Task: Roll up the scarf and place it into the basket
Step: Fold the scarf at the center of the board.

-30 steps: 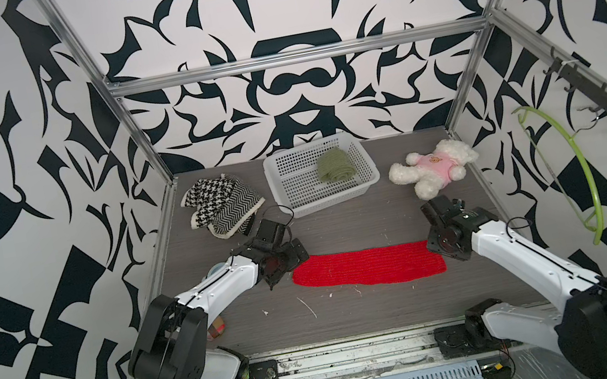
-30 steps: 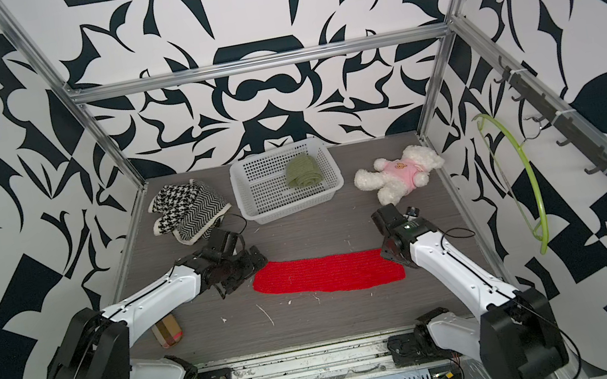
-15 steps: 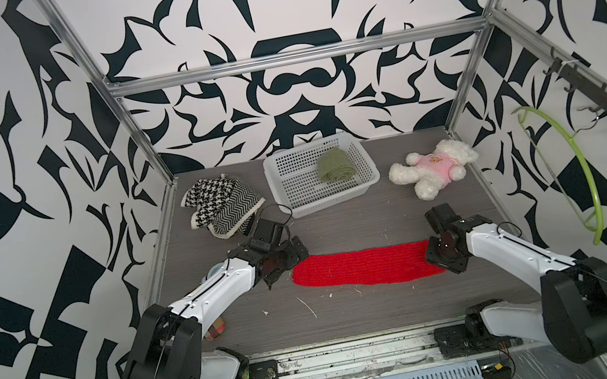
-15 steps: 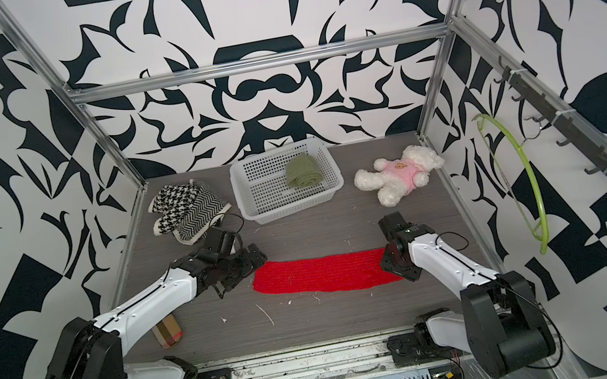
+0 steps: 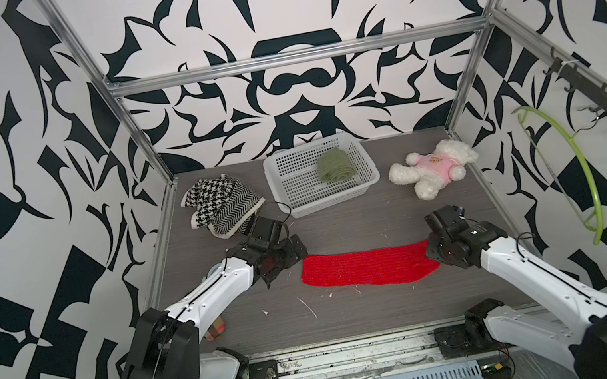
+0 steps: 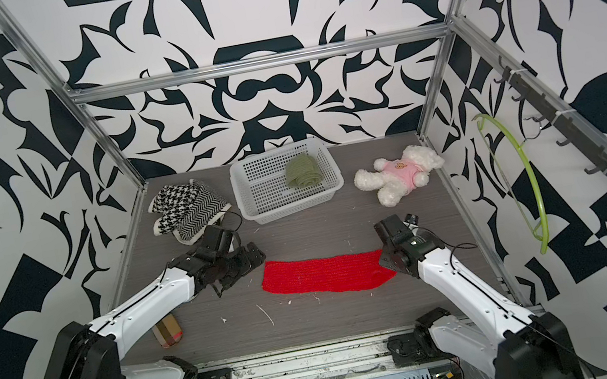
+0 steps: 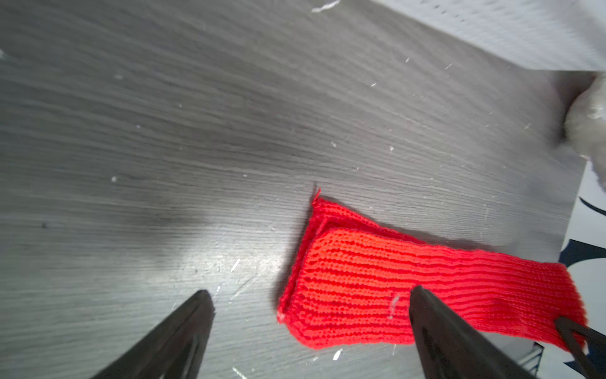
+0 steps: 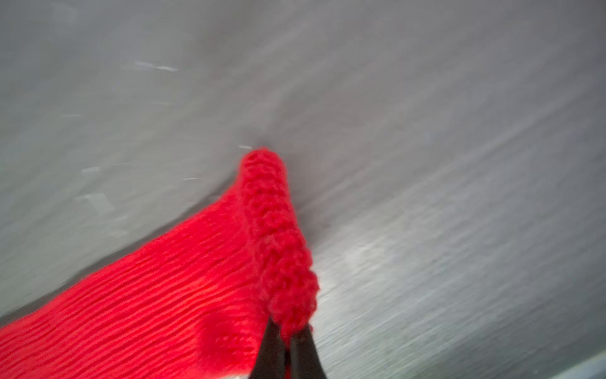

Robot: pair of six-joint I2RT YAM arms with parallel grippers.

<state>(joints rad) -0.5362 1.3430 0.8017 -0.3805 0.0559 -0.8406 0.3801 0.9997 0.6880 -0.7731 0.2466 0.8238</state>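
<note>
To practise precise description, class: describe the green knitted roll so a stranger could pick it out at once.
On the grey table, look along the back wall for the white perforated basket, between a black-and-white cloth and a plush bear. The green roll lies inside it, on the bear's side. It is the only green knit and rolled, unlike the spread-out red scarf.
</note>
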